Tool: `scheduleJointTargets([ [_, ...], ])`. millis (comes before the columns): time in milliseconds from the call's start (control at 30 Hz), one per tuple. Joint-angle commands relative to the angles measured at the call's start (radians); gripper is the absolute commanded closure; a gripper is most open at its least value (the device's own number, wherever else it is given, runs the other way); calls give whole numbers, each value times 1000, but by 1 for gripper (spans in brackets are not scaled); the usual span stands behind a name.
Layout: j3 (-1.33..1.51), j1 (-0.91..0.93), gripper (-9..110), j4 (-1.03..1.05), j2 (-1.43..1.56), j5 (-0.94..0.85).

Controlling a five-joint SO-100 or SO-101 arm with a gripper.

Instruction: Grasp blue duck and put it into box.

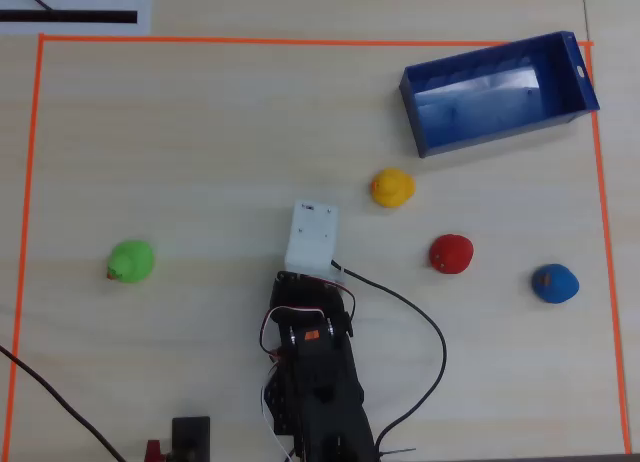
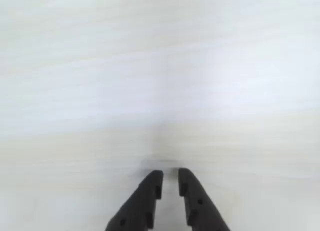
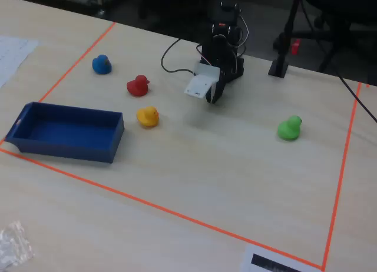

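Observation:
The blue duck (image 1: 554, 283) sits on the table at the right in the overhead view, near the orange tape; in the fixed view it (image 3: 102, 65) is at the far left. The box (image 1: 497, 93), a dark-blue bin, is empty at the upper right in the overhead view and at the near left in the fixed view (image 3: 66, 133). My gripper (image 2: 170, 175) points down over bare table near the arm's base, far from the duck. Its black jaws stand almost together with nothing between them. In the overhead view the white wrist camera block (image 1: 312, 237) hides the jaws.
A yellow duck (image 1: 392, 188) and a red duck (image 1: 451, 253) lie between the arm and the box and blue duck. A green duck (image 1: 130, 261) is at the left. Orange tape (image 1: 30, 182) frames the work area. A black cable (image 1: 420, 322) loops right of the arm.

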Motion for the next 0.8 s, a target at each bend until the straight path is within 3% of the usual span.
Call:
scheduleJointTargets([
  [0,0,6,99,23,-5,-5],
  [367,0,2,101,23,-5,-3],
  [467,0,9,95,0,-5,3],
  [567,-126,126,89,-104,-29,52],
  [667,-379,282,84,-118,-278,63],
  [767,-531,489,75,-282,-497,41],
])
